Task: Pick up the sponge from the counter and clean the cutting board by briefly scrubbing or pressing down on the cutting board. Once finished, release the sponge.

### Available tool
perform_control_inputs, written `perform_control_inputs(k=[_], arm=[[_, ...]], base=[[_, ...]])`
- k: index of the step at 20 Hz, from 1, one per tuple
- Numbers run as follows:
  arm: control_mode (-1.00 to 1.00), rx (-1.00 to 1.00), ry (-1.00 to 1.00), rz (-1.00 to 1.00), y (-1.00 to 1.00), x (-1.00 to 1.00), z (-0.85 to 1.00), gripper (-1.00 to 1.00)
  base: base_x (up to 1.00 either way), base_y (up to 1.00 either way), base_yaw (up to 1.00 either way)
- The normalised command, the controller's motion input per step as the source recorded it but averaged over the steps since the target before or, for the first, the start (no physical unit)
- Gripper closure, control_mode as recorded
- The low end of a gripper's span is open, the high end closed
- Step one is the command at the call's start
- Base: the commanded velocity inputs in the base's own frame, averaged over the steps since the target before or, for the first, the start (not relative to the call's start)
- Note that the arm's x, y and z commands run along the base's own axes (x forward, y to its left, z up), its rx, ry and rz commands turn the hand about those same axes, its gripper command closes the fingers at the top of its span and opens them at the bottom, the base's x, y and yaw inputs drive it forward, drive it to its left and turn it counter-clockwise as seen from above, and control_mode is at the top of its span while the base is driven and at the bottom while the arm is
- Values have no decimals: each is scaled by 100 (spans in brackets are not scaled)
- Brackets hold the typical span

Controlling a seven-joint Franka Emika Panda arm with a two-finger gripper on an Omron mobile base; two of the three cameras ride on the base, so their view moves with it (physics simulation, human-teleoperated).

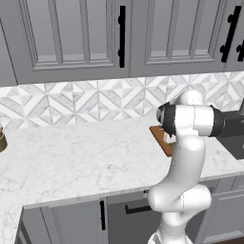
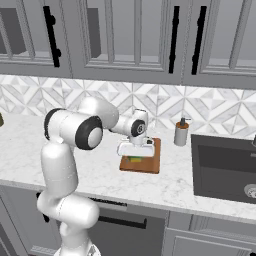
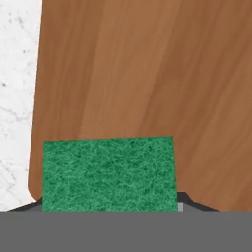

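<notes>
- Left base view: peeking out behind the arm, cutting board [image 1: 161, 137] lying on the counter [image 1: 71, 157]
- Right base view: hovering low, gripper [image 2: 135, 151] pressing sponge [image 2: 133, 159] straight down onto board's near-left part
- Hand view: clamping the green sponge [image 3: 108, 173], board grain running away ahead

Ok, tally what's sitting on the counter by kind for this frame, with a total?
Cutting board: 1
Sponge, held on the board in the pincer: 1
Soap dispenser by the sink: 1
Dark pot-like thing at the far left edge, too cut off to name: 1
Total: 4
</notes>
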Motion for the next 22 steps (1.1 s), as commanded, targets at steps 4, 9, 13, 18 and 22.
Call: perform_control_inputs(k=[4, 9, 13, 18, 22], arm=[[-100, 0, -3, 0, 67, -34, 1, 100], [-100, 0, 0, 0, 70, -20, 23, 100], [-100, 0, 0, 0, 71, -10, 31, 100], [-100, 0, 0, 0, 66, -4, 8, 100], [-100, 0, -2, 0, 28, 18, -15, 100]], base=[[0, 0, 0], [0, 0, 0], [0, 0, 0], [0, 0, 0], [0, 0, 0]])
